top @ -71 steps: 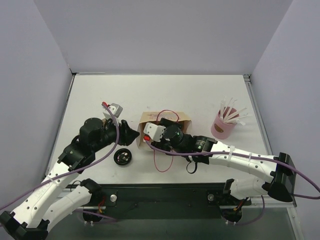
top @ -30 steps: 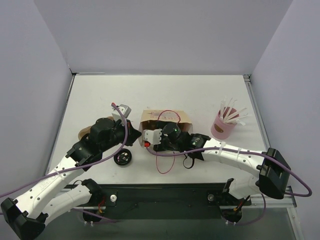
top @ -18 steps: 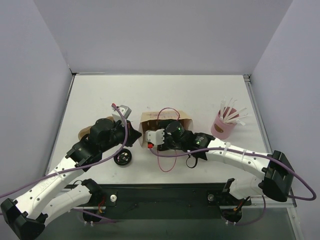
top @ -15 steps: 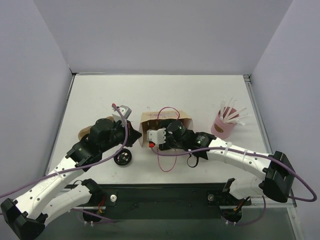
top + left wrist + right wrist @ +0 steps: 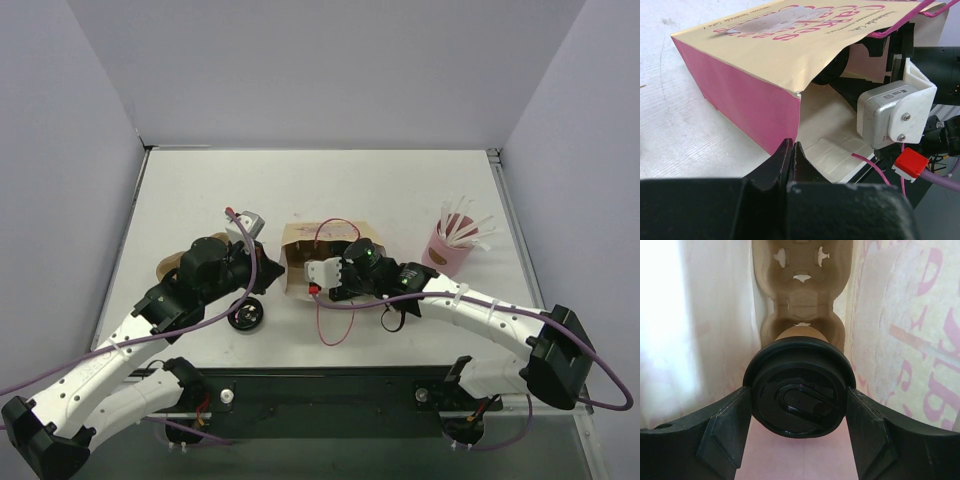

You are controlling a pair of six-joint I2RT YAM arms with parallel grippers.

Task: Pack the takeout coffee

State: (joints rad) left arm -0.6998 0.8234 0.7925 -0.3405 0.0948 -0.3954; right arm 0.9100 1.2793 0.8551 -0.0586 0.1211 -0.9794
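The paper bag point(image 5: 300, 238) lies on its side with its mouth toward the arms. My left gripper point(image 5: 272, 268) is shut, pinching the mouth's lower left edge point(image 5: 799, 102) between its fingertips point(image 5: 791, 146). My right gripper point(image 5: 799, 392) reaches into the bag and is shut on the takeout coffee point(image 5: 799, 397), a brown cup seen end-on with its black lid facing the wrist camera. From above the cup is hidden by the bag and the right wrist point(image 5: 345, 268). A pulp cup carrier point(image 5: 799, 290) sits at the back of the bag, just beyond the cup.
A loose black lid point(image 5: 246, 316) lies on the table below my left gripper. A pink cup of white stirrers point(image 5: 447, 250) stands at the right. Something brown point(image 5: 168, 264) peeks out behind the left arm. The bag's pink handle loop point(image 5: 325, 330) trails toward the near edge.
My right wrist has slid to the right at the bag's mouth, still holding the coffee. The left arm and the bag have stayed put.
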